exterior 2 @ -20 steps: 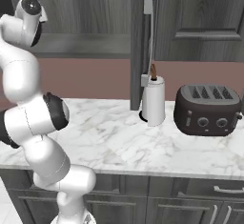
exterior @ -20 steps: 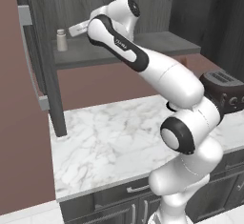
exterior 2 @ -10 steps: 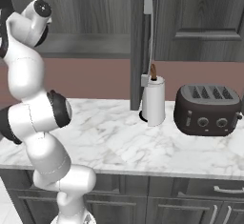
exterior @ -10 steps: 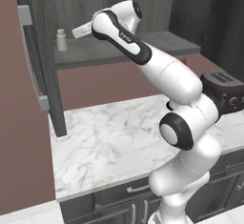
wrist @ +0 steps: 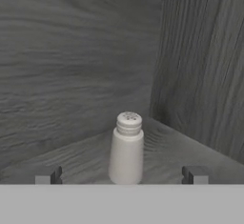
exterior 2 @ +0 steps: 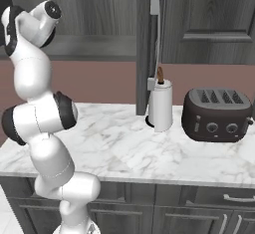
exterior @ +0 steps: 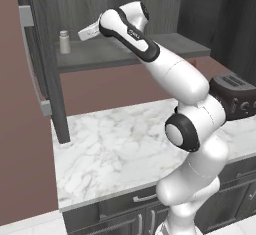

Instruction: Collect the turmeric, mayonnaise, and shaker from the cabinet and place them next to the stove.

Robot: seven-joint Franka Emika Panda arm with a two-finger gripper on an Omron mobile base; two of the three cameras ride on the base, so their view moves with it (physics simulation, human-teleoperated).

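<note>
My gripper [wrist: 122, 174] is spread as wide as it goes and holds nothing. In the hand view its two dark fingertips [wrist: 49, 176] rise far apart at the bottom, one on each side of the shaker [wrist: 126, 147], with bare shelf showing between each tip and the shaker's body. The shaker stands upright and centred ahead of me, its pale grey-white body narrowing to a rounded, perforated cap. It is near my fingertips, but I cannot tell whether it already sits between them or just beyond them.

From the left base view, my arm reaches up and to the left into the open cabinet [exterior: 47, 81], and my hand points along the shelf toward the shaker [exterior: 64, 42]. The shaker stands near the left end of the cabinet's shelf, about midway between front and back, with the cabinet's side wall just beside it. A small gap separates it from my hand there.

The cabinet's back and side walls meet in a corner behind the shaker, up and to the right in the hand view.

Below the cabinet lies the marble worktop [exterior 2: 124, 151]. Toward its right end stand a paper towel roll [exterior 2: 160, 104] and, beside that, a dark toaster [exterior 2: 215, 115].
</note>
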